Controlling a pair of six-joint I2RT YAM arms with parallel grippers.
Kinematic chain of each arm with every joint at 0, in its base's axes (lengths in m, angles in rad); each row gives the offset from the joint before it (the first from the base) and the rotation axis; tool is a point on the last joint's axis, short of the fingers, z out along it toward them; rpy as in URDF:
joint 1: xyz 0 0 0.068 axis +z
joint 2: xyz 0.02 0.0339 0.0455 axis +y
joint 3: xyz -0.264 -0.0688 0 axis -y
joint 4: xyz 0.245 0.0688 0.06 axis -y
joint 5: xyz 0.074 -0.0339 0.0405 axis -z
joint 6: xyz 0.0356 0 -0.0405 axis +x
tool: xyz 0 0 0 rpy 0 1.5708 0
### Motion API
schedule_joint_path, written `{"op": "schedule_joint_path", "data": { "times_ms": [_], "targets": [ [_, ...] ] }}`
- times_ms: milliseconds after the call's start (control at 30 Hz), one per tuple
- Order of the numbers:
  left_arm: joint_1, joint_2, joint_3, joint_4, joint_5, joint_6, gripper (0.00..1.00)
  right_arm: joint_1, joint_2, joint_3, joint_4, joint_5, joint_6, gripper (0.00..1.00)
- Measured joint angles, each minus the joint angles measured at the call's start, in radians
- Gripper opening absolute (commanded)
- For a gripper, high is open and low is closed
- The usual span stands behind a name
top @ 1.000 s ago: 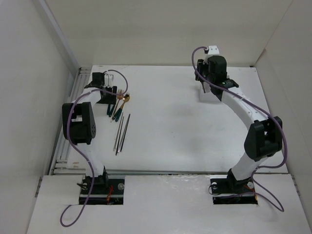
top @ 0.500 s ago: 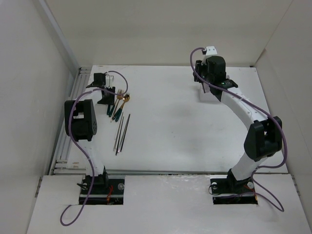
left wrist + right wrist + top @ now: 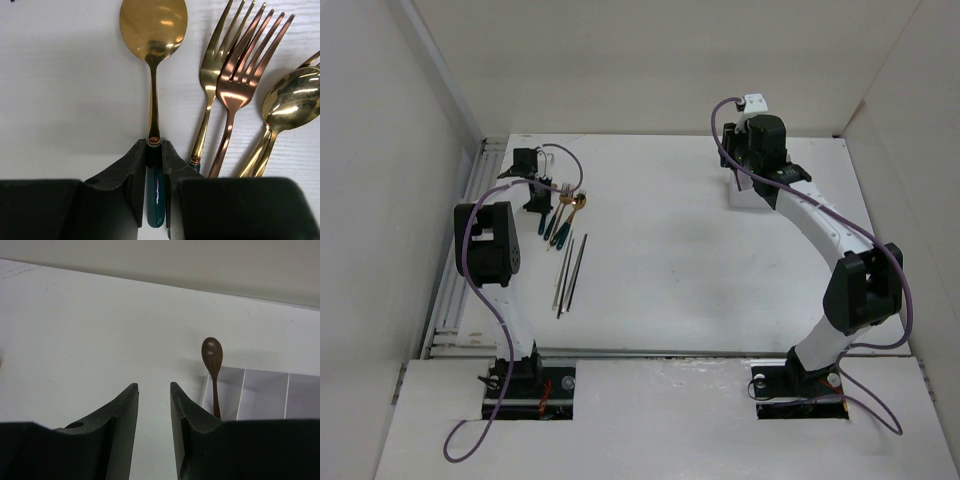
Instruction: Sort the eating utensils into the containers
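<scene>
At left edge of table (image 3: 650,280), left claw (image 3: 155,152) around spoon (image 3: 153,30) (forks (image 3: 235,75) beside)

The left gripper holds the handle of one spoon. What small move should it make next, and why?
Probably a short, straight lift. The left gripper pinches the green handle of the spoon, which lies flat on the table with forks close beside it. Rising first should clear them before carrying it to the white box.

we're in some kind of robot lab test cell, plain white walls (image 3: 380,150) boxing in a white table (image 3: 680,260), two bolted-down arms (image 3: 820,225), purple cables (image 3: 714,125) trailing about
</scene>
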Motion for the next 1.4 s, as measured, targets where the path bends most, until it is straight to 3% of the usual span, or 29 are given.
{"op": "schedule_joint_path", "data": {
  "times_ms": [200,300,333,400,433,467,500,700,900,1100,1400],
  "targets": [
    [0.0,0.006,0.042,-0.031,0.037,-0.017,0.0,0.015,-0.004,0.0,-0.003,-0.068,-0.018,0.41],
    [0.0,-0.012,0.088,-0.06,0.102,-0.008,0.0,0.033,-0.013,0.0,-0.014,-0.158,-0.038,0.53],
    [0.0,-0.027,0.106,-0.07,0.128,-0.004,0.0,0.042,-0.017,0.002,-0.019,-0.187,-0.047,0.61],
    [0.0,-0.076,0.148,-0.09,0.179,0.007,0.0,0.068,-0.023,0.01,-0.024,-0.229,-0.066,0.63],
    [0.0,-0.106,0.169,-0.096,0.211,0.013,0.0,0.084,-0.025,0.018,-0.027,-0.251,-0.076,0.68],
    [0.0,-0.136,0.188,-0.097,0.243,0.014,0.0,0.101,-0.029,0.026,-0.029,-0.27,-0.085,0.8],
    [0.0,-0.172,0.208,-0.096,0.281,0.015,0.0,0.119,-0.034,0.034,-0.031,-0.286,-0.095,0.81],
    [-0.026,-0.393,0.252,-0.037,0.51,-0.014,0.0,0.208,-0.057,0.1,-0.011,-0.449,-0.125,0.81],
    [-0.137,-0.487,0.252,0.06,0.641,-0.105,0.0,0.27,-0.009,0.186,0.123,-0.597,-0.04,0.8],
    [-0.205,-0.491,0.252,0.097,0.678,-0.182,0.0,0.301,0.103,0.209,0.33,-0.659,0.136,0.76],
    [-0.241,-0.491,0.247,0.126,0.686,-0.266,0.0,0.299,0.222,0.217,0.452,-0.654,0.343,0.7]
  ]
}}
